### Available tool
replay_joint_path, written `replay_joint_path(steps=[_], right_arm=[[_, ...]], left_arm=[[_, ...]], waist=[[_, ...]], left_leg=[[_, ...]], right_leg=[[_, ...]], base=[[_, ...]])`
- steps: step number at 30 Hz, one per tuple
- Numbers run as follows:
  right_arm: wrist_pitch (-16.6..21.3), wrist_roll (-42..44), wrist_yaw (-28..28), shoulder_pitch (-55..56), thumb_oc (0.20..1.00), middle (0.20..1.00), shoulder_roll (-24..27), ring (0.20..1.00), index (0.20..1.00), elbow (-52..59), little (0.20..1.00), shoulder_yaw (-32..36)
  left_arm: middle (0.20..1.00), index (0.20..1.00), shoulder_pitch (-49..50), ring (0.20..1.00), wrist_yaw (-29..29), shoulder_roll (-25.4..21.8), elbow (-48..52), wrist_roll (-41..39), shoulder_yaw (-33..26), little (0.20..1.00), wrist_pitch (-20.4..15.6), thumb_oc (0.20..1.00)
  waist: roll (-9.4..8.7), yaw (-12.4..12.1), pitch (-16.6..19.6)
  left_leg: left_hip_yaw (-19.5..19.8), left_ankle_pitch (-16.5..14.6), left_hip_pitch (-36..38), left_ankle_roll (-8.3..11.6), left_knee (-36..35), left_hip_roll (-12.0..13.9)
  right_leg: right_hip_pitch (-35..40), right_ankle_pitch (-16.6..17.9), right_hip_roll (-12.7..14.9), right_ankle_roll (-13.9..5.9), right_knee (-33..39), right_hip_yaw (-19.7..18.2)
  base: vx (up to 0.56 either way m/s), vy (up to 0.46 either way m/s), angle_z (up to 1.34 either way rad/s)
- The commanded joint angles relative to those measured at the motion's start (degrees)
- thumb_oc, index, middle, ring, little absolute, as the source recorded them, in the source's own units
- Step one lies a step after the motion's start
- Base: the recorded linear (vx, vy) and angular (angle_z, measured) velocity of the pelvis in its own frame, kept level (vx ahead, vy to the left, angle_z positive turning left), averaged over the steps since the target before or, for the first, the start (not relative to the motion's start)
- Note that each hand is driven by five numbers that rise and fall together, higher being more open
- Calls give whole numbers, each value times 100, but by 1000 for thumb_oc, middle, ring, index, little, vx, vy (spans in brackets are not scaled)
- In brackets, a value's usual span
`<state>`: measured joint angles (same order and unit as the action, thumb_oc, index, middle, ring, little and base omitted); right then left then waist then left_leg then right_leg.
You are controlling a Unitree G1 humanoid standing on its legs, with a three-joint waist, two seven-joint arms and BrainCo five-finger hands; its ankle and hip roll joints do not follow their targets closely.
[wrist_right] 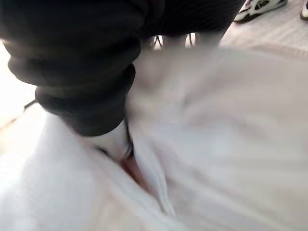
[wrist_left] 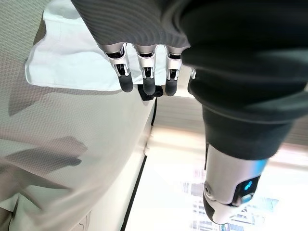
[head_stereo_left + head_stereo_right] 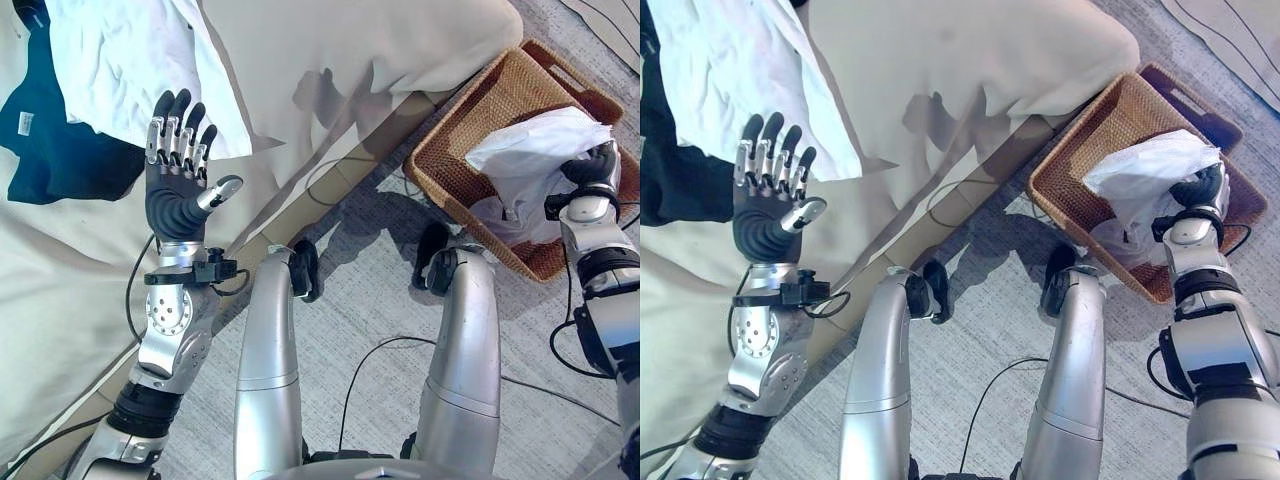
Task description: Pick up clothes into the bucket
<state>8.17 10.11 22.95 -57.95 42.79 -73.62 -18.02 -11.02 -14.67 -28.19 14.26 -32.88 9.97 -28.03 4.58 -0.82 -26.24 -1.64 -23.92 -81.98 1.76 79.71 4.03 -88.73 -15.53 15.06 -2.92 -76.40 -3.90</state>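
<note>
A white garment [image 3: 530, 150] is bunched up in the brown wicker basket [image 3: 450, 130] on the floor at the right. My right hand [image 3: 590, 170] is down in it, and in the right wrist view its thumb [image 1: 114, 144] pinches a fold of the white cloth [image 1: 216, 120]. My left hand [image 3: 178, 200] is raised over the bed's edge, palm down, fingers [image 2: 147, 72] straight and holding nothing. Beyond it on the bed lie another white garment [image 3: 120, 60] and a dark blue garment [image 3: 60, 150].
The bed with its cream cover [image 3: 330, 50] fills the left and the top of the scene, its edge running diagonally. The basket stands on grey carpet [image 3: 370, 300] close to the bed's corner. Shoes [image 1: 260, 6] show past the basket.
</note>
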Motion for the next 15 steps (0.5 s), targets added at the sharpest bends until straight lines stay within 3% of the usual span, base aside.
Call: replay_joint_path(steps=[1, 6, 13, 15], right_arm=[[28, -360, 0, -8, 1000, 1000, 50, 1000, 1000, -201, 1000, -342], [41, -679, -117, 64, 1000, 1000, 31, 1000, 1000, -43, 1000, -571], [54, -1011, -325, 276, 1000, 1000, -62, 1000, 1000, 60, 1000, -754], [47, -1089, -533, 382, 1000, 1000, -76, 1000, 1000, 5, 1000, -812]], left_arm=[[1000, 1000, 287, 1000, 10, 125, 462, -120, -312, 1000, -236, 1000], [1000, 1000, 231, 1000, 4, 152, 423, -83, -344, 1000, -249, 1000], [1000, 1000, 49, 1000, 126, 250, 280, -115, -362, 1000, -284, 1000], [1000, 1000, -67, 1000, 197, 290, 136, -128, -349, 1000, -284, 1000]], waist=[[-16, 98, 402], [-54, 112, 494], [-122, 109, 721], [-148, 92, 815]], left_leg=[[-103, 10, -98, -166, -99, -182], [-87, 77, -63, -165, -274, -202], [-39, 330, 403, -156, -1123, -197], [6, 495, 738, -139, -1652, -193]], right_leg=[[212, -110, -150, -62, 27, -230], [276, -58, -144, -77, 200, -192], [800, 145, -94, -123, 1038, -1], [1173, 252, -59, -170, 1515, 129]], base=[[0, 0, 0], [0, 0, 0], [-58, -2, 2], [-82, -1, -3]])
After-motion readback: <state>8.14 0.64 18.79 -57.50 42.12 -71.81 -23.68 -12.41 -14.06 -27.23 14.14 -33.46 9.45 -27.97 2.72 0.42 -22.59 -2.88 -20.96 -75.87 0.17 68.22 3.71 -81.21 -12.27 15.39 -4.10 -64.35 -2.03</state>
